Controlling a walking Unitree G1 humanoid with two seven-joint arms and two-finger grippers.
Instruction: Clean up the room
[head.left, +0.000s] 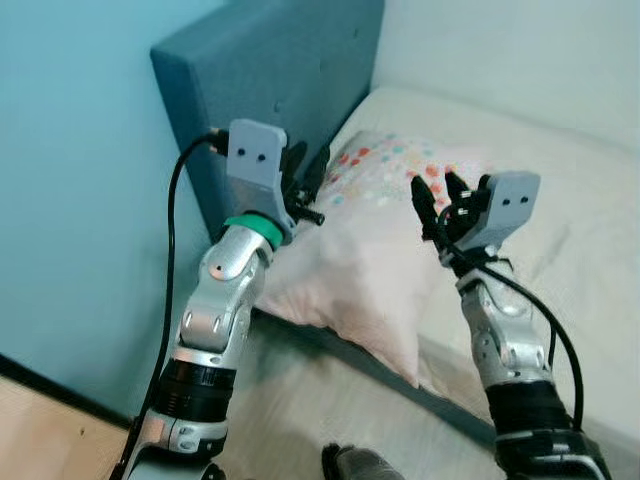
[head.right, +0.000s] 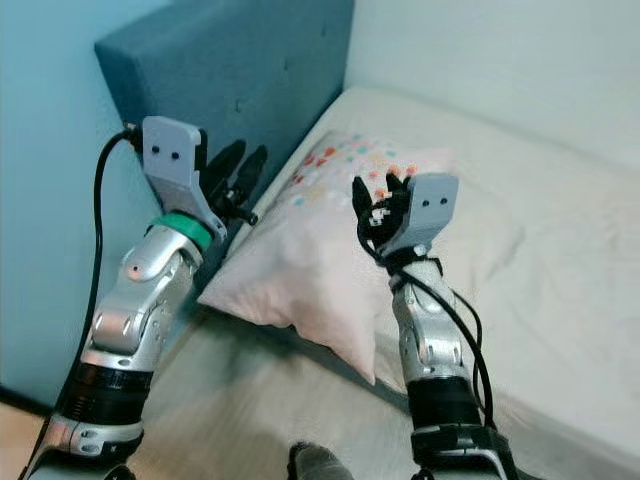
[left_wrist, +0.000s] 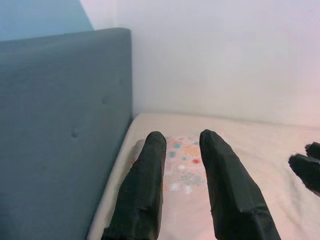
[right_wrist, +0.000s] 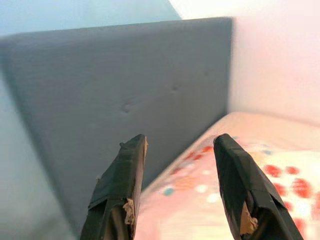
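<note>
Two pincers are raised over one bed (head.left: 560, 230): the left pincer (head.left: 305, 165) and the right pincer (head.left: 432, 192), each with two black fingers spread apart. One pillow (head.left: 360, 250), pale pink with coloured dots, lies beneath and between the pincers. One blue padded headboard (head.left: 270, 70) stands just beyond the left pincer.

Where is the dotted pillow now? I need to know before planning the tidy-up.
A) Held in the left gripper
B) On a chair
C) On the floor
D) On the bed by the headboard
D: the dotted pillow lies on the bed, one end near the blue headboard, both grippers open above it.
</note>
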